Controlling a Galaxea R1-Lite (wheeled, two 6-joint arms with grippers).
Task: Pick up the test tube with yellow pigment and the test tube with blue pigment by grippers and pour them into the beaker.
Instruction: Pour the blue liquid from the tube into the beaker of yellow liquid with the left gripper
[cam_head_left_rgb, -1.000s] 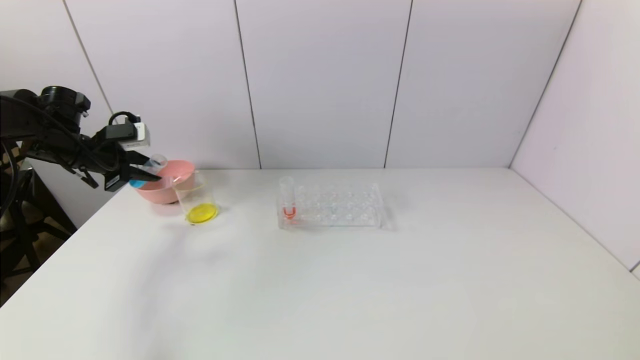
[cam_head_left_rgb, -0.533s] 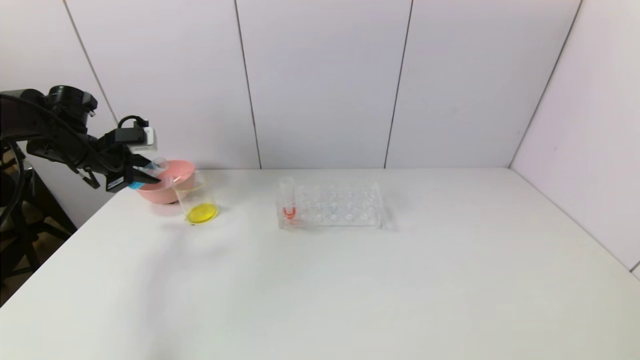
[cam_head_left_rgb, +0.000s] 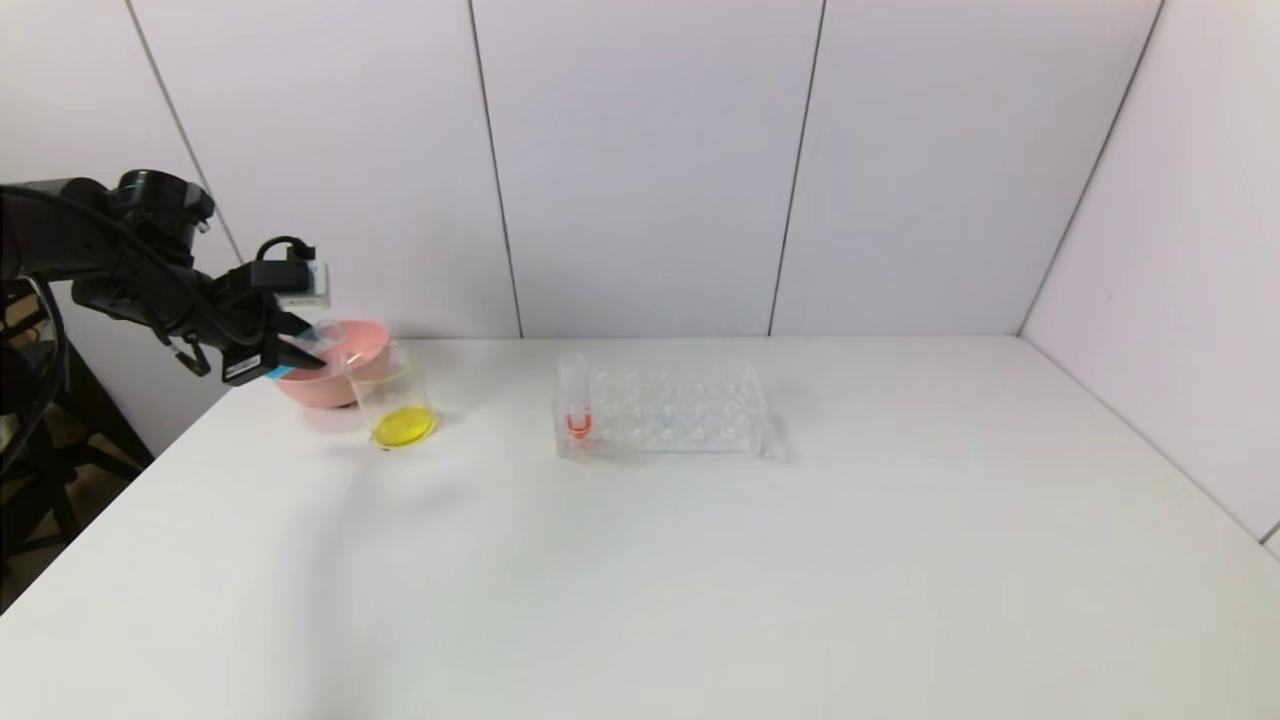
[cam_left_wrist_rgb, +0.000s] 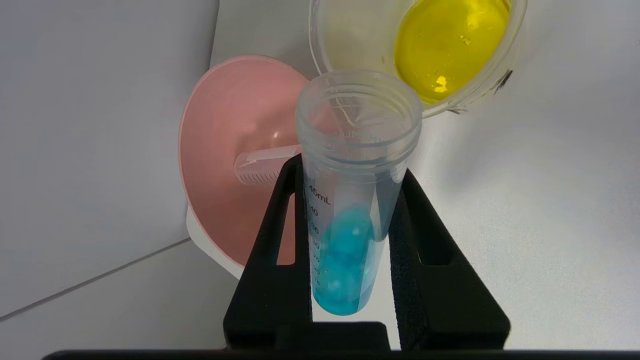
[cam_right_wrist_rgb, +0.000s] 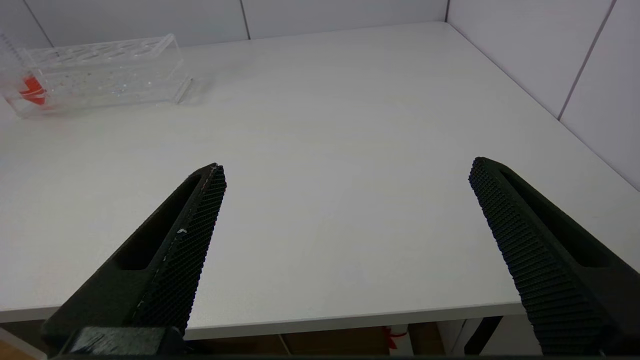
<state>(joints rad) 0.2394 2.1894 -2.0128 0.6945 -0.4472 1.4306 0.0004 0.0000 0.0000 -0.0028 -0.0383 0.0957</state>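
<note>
Carrying the blue tube (cam_left_wrist_rgb: 350, 220) clamped in my left gripper (cam_head_left_rgb: 290, 355), I am moving closer to the beaker (cam_head_left_rgb: 392, 398), which already holds yellow liquid, while my right gripper (cam_right_wrist_rgb: 345, 240) is waiting open.
</note>
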